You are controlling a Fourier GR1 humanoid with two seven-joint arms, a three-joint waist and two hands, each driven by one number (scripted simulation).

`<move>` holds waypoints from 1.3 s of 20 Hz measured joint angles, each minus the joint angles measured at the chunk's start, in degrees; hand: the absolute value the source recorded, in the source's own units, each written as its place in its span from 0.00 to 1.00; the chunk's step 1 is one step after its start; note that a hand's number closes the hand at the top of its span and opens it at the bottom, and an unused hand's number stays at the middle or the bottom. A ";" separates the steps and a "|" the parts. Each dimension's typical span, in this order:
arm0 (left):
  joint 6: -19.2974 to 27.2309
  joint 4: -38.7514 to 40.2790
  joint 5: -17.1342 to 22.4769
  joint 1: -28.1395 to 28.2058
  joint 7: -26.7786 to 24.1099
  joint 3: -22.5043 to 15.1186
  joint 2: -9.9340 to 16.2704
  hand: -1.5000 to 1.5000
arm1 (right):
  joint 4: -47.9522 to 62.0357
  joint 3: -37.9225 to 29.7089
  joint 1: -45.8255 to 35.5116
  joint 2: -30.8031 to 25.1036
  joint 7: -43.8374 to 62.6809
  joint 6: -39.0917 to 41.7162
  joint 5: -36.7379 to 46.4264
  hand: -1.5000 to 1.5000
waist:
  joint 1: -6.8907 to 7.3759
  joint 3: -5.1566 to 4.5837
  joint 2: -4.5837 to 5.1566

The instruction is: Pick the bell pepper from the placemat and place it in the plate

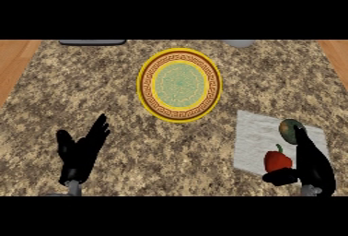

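Pepper (277, 160) on mat (255, 133), lower R, plate (179, 85) well apart up-left. R hand (306, 168) beside pepper, fingers straight, thumb under it, not closed. Wrap round body, not stem. L hand (81, 150) resting open.

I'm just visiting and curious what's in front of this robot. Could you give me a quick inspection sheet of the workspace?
Surface: speckled granite counter.
Job's things: red bell pepper on the white placemat; patterned plate holds nothing.
Clutter: a round greenish item on the placemat.
Hands: left hand open, resting, fingers up; right hand beside the pepper, thumb under it, not closed round it.
Cables: nothing seen.
Surroundings: wooden floor at both sides; dark object and grey object at the far edge.
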 measured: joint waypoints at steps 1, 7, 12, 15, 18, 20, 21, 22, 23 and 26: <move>-0.13 0.79 0.07 -0.37 -0.32 0.29 -0.14 0.50 | 1.08 0.78 -0.63 0.33 0.12 0.43 0.68 1.00 | 0.00 -0.10 -0.05; -0.09 1.90 -1.23 -0.36 -1.31 0.11 -1.36 0.50 | 4.37 1.12 -1.86 -1.37 -3.73 1.28 3.20 1.00 | -0.11 -0.54 -0.35; 0.05 3.52 -2.11 -1.96 -1.09 0.92 -1.92 0.50 | 3.62 0.62 -0.75 -2.35 -5.76 0.90 5.58 1.00 | -0.18 -0.54 -0.38; -0.66 2.75 -1.84 -1.22 -1.09 1.22 -1.62 0.50 | 2.99 3.35 -1.50 0.36 -4.30 -2.23 10.00 1.00 | -0.01 -0.44 -0.29; -1.40 2.30 -2.16 -2.02 -0.72 0.03 -1.84 0.50 | 3.75 11.00 -7.18 6.90 2.27 -4.31 15.00 1.00 | 2.55 -0.27 0.07; -2.02 2.35 -2.41 -2.78 -0.58 -0.87 -2.03 0.50 | 4.57 14.92 -11.25 9.30 5.48 -5.32 16.35 1.00 | 5.09 -0.23 0.52; -2.31 2.35 -2.48 -3.08 -0.49 -1.35 -2.22 0.50 | 4.79 16.55 -13.45 10.14 6.80 -6.10 17.03 1.00 | 6.27 -0.21 0.63; -2.68 2.35 -2.58 -3.34 -0.40 -1.82 -2.28 0.50 | 5.00 17.90 -15.87 10.79 8.18 -7.07 17.76 1.00 | 7.30 -0.20 0.70; -2.92 2.42 -2.63 -3.72 -0.22 -2.13 -2.36 0.50 | 5.24 19.15 -18.28 11.30 9.51 -8.05 18.76 1.00 | 8.08 -0.21 0.74; -3.46 2.65 -2.90 -4.74 0.27 -2.93 -2.50 0.50 | 6.63 22.03 -25.06 12.21 13.25 -10.87 22.40 1.00 | 9.70 -0.27 0.82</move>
